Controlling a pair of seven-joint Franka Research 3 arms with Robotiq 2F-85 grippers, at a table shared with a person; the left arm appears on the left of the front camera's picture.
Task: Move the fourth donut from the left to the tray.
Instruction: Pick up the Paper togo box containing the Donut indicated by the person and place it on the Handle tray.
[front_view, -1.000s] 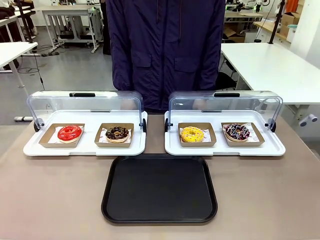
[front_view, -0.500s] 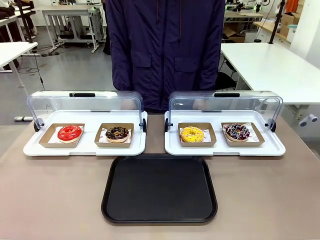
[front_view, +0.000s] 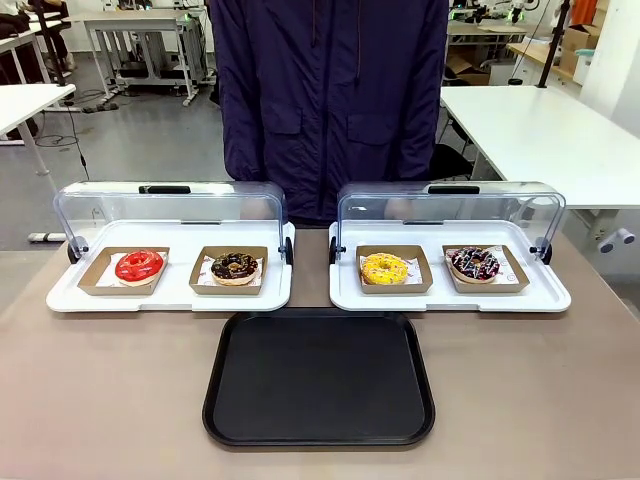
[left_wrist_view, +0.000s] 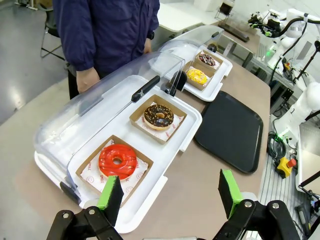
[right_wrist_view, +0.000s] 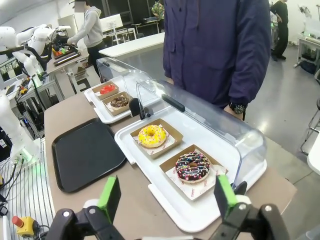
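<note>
The fourth donut (front_view: 474, 263), dark chocolate with white, pink and blue drizzle, sits in its brown holder at the right end of the right white tray; it lies ahead of and below my right gripper (right_wrist_view: 167, 198), which is open above the table edge, and as donut (right_wrist_view: 192, 166) it fills the centre there. The black tray (front_view: 319, 376) lies at the table's near middle, also seen as tray (right_wrist_view: 85, 152) and tray (left_wrist_view: 231, 128). My left gripper (left_wrist_view: 167, 193) is open, hovering near the red donut (left_wrist_view: 117, 160). The drizzled donut (left_wrist_view: 207, 59) is in front of my right gripper.
Two white trays with raised clear domed lids (front_view: 170, 207) (front_view: 450, 208) hold a red donut (front_view: 139, 265), a crumb-topped chocolate donut (front_view: 235, 266) and a yellow donut (front_view: 384, 268). A person in a dark jacket (front_view: 330, 90) stands at the far side, hands behind the lids.
</note>
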